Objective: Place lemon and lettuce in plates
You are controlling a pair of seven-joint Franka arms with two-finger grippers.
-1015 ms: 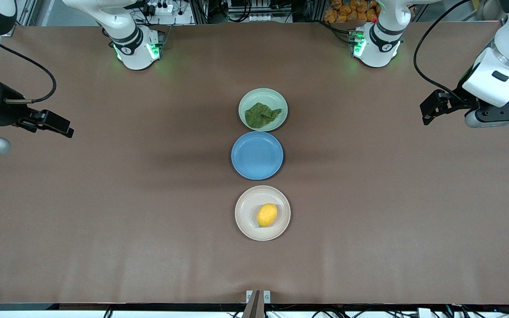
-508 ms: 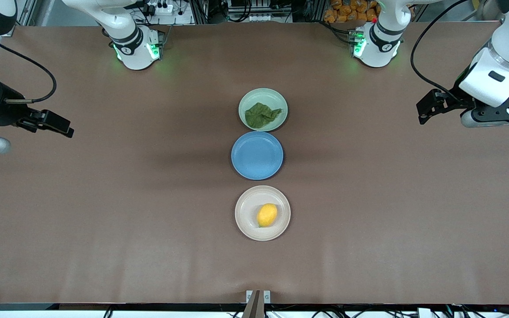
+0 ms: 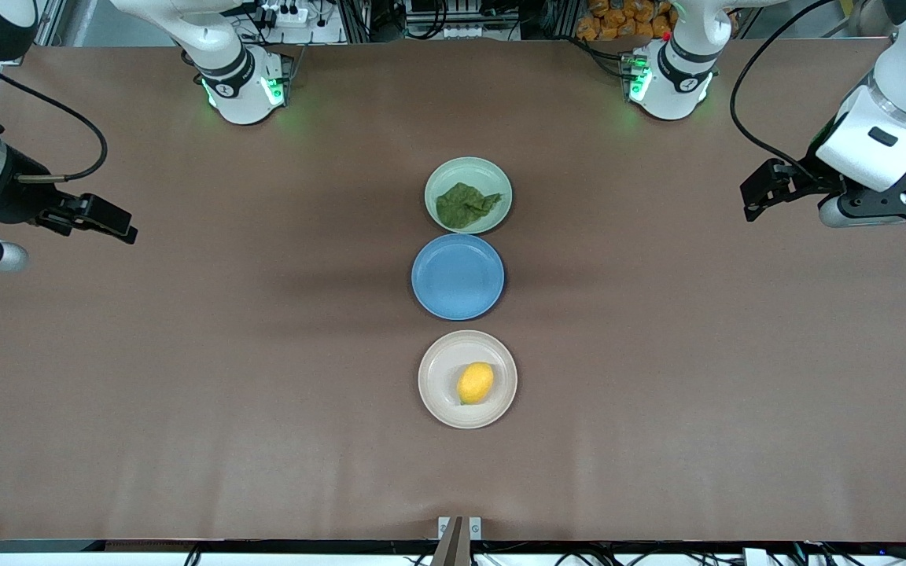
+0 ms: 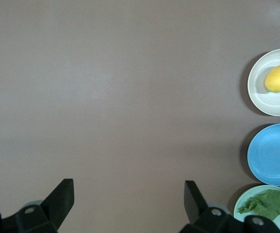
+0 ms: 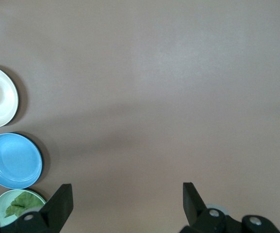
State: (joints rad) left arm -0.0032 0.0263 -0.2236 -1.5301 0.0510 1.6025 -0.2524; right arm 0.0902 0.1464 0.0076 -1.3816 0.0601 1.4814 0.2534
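Observation:
The yellow lemon [image 3: 475, 383] lies in the beige-white plate [image 3: 435, 389], nearest the front camera. The dark green lettuce [image 3: 465, 205] lies in the pale mint plate [image 3: 494, 175], nearest the robots' bases. Both plates show in the left wrist view, with the lemon [image 4: 279, 78] and the lettuce [image 4: 263, 204] in them, and in the right wrist view, beige-white [image 5: 4, 104] and mint [image 5: 4, 199]. My left gripper [image 3: 752, 201] is open and empty, up over bare table at the left arm's end. My right gripper [image 3: 124, 230] is open and empty over bare table at the right arm's end.
An empty blue plate [image 3: 458, 276] lies between the two other plates, in a row down the table's middle. The brown table [image 3: 185, 354] spreads bare on both sides of the row.
My left gripper has drifted a little toward the plates and the bases. My right gripper has stayed nearly in place. The plates, lemon and lettuce have not moved.

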